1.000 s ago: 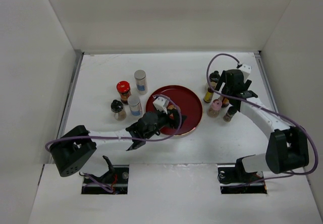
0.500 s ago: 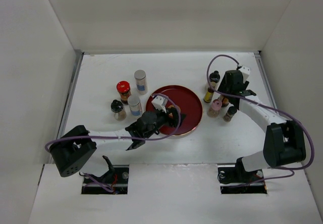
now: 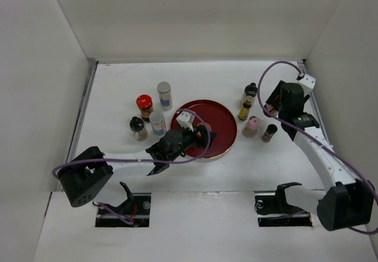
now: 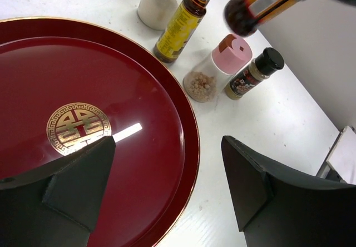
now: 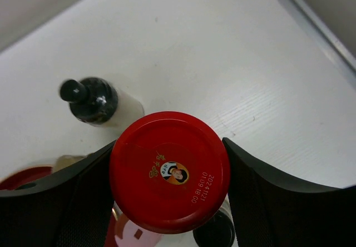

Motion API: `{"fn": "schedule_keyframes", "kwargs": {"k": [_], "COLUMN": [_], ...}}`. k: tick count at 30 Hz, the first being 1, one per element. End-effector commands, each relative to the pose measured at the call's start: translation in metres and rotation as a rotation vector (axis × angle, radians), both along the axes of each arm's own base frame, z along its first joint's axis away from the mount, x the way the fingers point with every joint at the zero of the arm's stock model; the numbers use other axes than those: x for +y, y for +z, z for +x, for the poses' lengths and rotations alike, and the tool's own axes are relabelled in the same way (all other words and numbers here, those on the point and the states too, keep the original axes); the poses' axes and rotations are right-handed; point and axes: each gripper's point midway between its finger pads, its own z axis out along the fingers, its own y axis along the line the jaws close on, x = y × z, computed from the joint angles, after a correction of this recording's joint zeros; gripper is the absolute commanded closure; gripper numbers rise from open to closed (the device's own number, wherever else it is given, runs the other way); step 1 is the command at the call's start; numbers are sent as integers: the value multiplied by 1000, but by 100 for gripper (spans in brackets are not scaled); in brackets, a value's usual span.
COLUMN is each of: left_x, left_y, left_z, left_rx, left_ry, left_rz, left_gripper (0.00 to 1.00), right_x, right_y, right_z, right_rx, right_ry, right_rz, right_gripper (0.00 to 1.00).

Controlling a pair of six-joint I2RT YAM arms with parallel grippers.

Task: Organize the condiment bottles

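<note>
Tray (image 3: 221, 117) central. Four left bottles (image 3: 157, 123) near its left edge; four right bottles (image 3: 251, 126) off its right edge, lifted bottle (image 4: 261, 3) beyond them.

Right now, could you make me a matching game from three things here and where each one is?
Things:
1. pink-capped jar
2. left gripper
3. red-capped bottle

Places:
A. gripped between the fingers of the right gripper
B. standing on the table beside the red tray
C. open and empty, over the red tray

Pairs: 1-B, 2-C, 3-A
</note>
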Motion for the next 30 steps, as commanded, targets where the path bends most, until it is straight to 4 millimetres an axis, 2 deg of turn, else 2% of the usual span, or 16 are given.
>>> {"fn": "schedule_keyframes", "kwargs": {"k": [1,4,7,11,13,16,23,26,30], "left_x": [4,9,12,23,28,36,51,53,56], "left_y": [24,30,34,40,39,43,46,44,47], "left_z": [1,4,4,10,11,14,19,19,21], "left_rx": [-43,-56,-67,-82,-80,-91,-101,-99,-107], "left_ry": [4,21,22,54,64,89,136,140,152], "left_rz": [-75,-86,-92,-107,-111,-121,-136,-136,-141], "left_gripper": [23,23,23,23,23,23,23,23,23], "right_x": [4,24,55,97,119,157,236,258,276], "right_y": [115,152,184,208,209,195,130,104,73], "right_z": [7,1,1,9,16,31,63,74,87], "right_rx": [-332,-393,-442,-457,-456,-441,-347,-302,-264], "right_ry": [-24,38,116,214,264,349,495,523,541], "right_rz": [30,25,6,-26,-13,10,58,46,23], "right_gripper": [52,52,53,53,53,54,54,54,53]}}
